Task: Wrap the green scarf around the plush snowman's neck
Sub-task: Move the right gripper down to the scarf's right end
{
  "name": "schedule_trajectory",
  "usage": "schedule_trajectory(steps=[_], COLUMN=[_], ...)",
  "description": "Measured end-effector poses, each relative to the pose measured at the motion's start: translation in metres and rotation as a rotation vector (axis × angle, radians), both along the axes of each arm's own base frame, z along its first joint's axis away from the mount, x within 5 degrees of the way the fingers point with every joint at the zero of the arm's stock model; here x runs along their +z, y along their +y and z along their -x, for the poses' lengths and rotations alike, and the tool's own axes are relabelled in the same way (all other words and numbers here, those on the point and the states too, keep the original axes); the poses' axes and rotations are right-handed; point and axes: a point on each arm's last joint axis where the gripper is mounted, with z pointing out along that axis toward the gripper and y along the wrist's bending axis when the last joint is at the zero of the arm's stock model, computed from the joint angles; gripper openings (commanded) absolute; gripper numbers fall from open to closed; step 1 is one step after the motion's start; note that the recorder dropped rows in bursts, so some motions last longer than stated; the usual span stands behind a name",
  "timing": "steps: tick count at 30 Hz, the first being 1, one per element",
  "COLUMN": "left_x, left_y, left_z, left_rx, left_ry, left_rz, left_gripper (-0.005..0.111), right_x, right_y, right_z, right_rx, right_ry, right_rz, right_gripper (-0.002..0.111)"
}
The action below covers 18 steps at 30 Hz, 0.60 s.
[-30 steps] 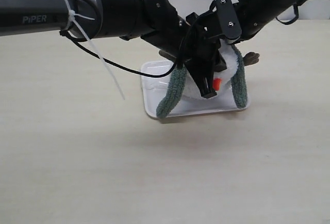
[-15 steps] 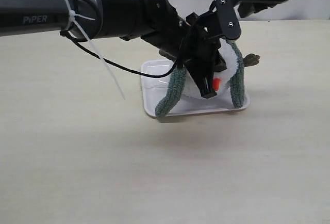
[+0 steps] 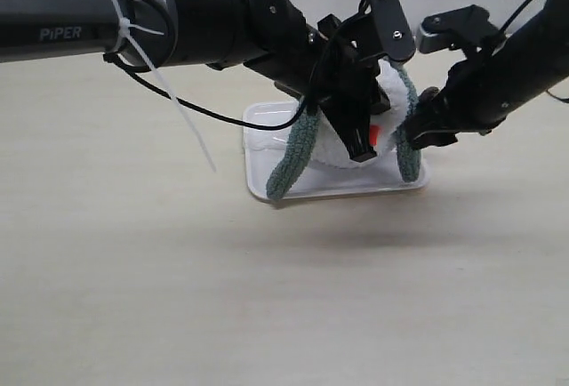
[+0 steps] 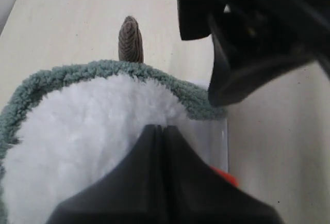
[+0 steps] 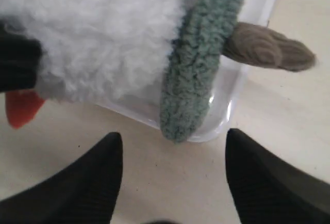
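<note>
Exterior view: left arm comes in from the left. The left gripper (image 3: 360,148) points down onto the plush snowman (image 3: 327,150), tips just beside the orange nose (image 3: 376,134). Snowman sits on a white tray (image 3: 258,181) on the beige table (image 3: 133,270). The green scarf (image 3: 289,159) is draped over the snowman, one end hanging on each side, both ends down to the tray. The right gripper (image 3: 418,124) is at the scarf's right end, fingers spread.

Left wrist view: the left gripper (image 4: 164,131) has its fingers pressed flush together, closed, lying against white snowman (image 4: 87,131) fluff. Cannot tell if any fluff is pinched. Scarf (image 4: 118,68) runs as a band round the white edge. A brown twig arm (image 4: 130,41) sticks out past it, and a bit of nose (image 4: 227,176) shows.

Right wrist view: the right gripper (image 5: 172,139) has its fingers wide apart, gripping nothing. The scarf (image 5: 206,53) end hangs toward the gap between the tips, over the tray (image 5: 232,105) edge. Snowman (image 5: 103,28) beside the scarf, twig arm (image 5: 268,51) on the other side, nose (image 5: 20,108) near one edge.
</note>
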Motion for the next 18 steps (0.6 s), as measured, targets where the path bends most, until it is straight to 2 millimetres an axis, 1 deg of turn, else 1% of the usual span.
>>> schedule_trajectory(steps=[4,7,8,10,13,18], left_x=[0.000,0.000,0.000,0.000,-0.001,0.000], left_y=[0.000,0.000,0.000,0.000,0.001,0.002], left_z=[0.000,0.000,0.000,-0.001,-0.002,-0.005], left_rx=[0.002,0.003,0.004,0.008,0.010,0.027], left_ry=[0.002,0.000,-0.002,-0.006,-0.005,-0.024], left_rz=[0.001,0.001,0.002,0.004,-0.001,0.006], left_gripper=[0.000,0.000,0.000,0.000,0.000,0.000], right_x=[-0.020,-0.037,-0.043,-0.056,-0.063,-0.061], right_y=[0.010,0.014,0.015,0.015,0.016,0.016], right_z=[-0.006,-0.011,-0.013,-0.014,-0.016,-0.014], right_rx=[0.020,0.020,0.020,0.021,0.015,0.024], right_ry=[-0.022,-0.012,0.001,0.032,0.043,0.057], right_rz=[0.011,0.017,0.019,0.026,0.023,0.009], right_gripper=[0.054,0.044,0.039,0.025,0.004,0.004])
